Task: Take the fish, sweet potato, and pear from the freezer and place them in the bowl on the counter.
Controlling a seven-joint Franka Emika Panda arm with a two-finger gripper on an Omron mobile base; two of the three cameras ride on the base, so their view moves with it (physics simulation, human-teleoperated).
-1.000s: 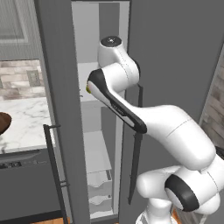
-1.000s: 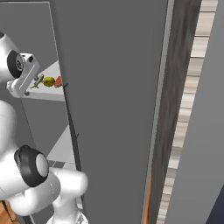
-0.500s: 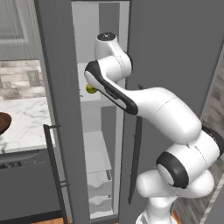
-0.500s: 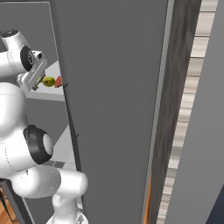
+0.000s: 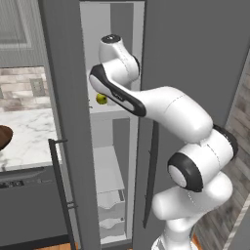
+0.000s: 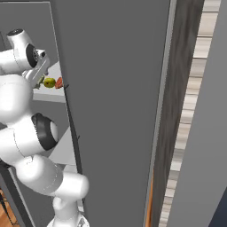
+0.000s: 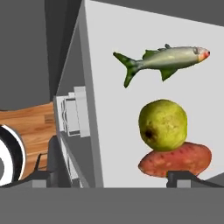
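Observation:
On a white freezer shelf (image 7: 131, 100) lie the grey-green fish (image 7: 164, 59), the yellow-green pear (image 7: 162, 124) and, touching the pear, the orange-red sweet potato (image 7: 175, 159). My gripper (image 7: 113, 178) is open and holds nothing, hovering just short of them, its right fingertip (image 7: 186, 177) by the sweet potato's edge. In the left base view my arm reaches into the open freezer (image 5: 195, 49) at the pear (image 5: 101, 99). From the right base view the pear (image 6: 49, 82) and sweet potato (image 6: 59, 83) lie beside the gripper (image 6: 39, 76). The brown bowl (image 5: 2, 136) sits on the marble counter (image 5: 27, 134), far left.
The freezer's dark door (image 6: 115, 88) stands open to the right of the arm, with a long bar handle (image 5: 150, 176). Lower white shelves and drawers (image 5: 110, 200) sit under the hand. Another dark panel with a handle (image 5: 62, 190) borders the opening on the left.
The arm has swung up and leftward into the freezer opening, bringing the hand closer to the shelf with the pear. The food has not moved.

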